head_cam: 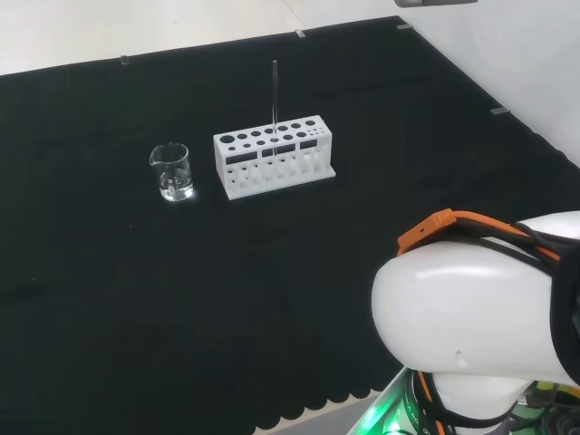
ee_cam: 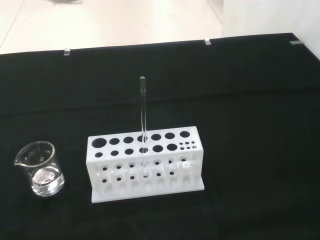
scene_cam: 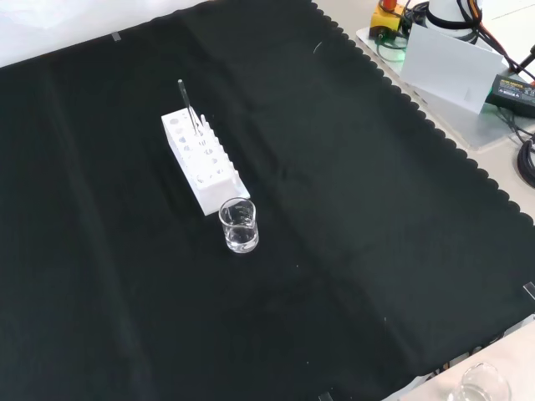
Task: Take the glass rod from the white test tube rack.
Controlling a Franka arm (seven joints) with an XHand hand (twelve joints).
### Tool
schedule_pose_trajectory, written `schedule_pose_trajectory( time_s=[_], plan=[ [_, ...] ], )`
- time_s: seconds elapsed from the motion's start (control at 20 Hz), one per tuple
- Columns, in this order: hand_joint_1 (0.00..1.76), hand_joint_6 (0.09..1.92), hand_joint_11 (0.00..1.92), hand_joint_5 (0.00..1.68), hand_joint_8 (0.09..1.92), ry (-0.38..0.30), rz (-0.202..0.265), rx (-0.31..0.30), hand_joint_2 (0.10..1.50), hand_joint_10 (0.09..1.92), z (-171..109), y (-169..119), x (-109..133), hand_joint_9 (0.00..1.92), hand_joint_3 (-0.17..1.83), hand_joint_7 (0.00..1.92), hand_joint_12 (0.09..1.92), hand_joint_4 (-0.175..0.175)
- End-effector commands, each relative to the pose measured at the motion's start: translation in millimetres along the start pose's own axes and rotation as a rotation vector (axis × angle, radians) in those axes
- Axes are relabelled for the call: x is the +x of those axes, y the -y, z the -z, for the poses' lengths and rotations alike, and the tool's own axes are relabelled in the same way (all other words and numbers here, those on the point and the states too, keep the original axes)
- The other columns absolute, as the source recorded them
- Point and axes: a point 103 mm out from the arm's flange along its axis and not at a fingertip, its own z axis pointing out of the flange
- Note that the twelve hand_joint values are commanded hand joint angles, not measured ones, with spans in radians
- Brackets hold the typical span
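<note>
A thin clear glass rod (head_cam: 275, 92) stands upright in a hole of the white test tube rack (head_cam: 275, 155) near the middle of the black cloth. From the front, the rod (scene_cam: 188, 102) rises from the far end of the rack (scene_cam: 202, 161). At the wrist camera the rod (ee_cam: 143, 120) stands in the rack's front row of holes, and the rack (ee_cam: 145, 162) is some way off. The rack's other holes look empty.
A small glass beaker (head_cam: 171, 171) with a little clear liquid stands left of the rack in the head view, and just in front of it in the front view (scene_cam: 239, 225). The arm's white link (head_cam: 480, 317) is at the lower right. Another glass vessel (scene_cam: 483, 386) sits beyond the cloth's edge.
</note>
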Motion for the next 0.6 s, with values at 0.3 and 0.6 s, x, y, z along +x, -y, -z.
schedule_pose_trajectory(
  time_s=[0.3, 0.6],
  plan=[
    [0.63, 0.09, 0.00, 0.13, 0.65, -0.030, -0.021, -0.016, 0.79, 0.81, -3.4, -70.8, -27.5, 0.00, 0.53, 0.00, 1.34, -0.063],
    [0.62, 0.09, 0.11, 0.18, 0.77, -0.032, 0.001, -0.033, 0.79, 0.88, -17.0, -107.8, -30.1, 0.12, 0.55, 0.02, 1.45, -0.070]
  ],
)
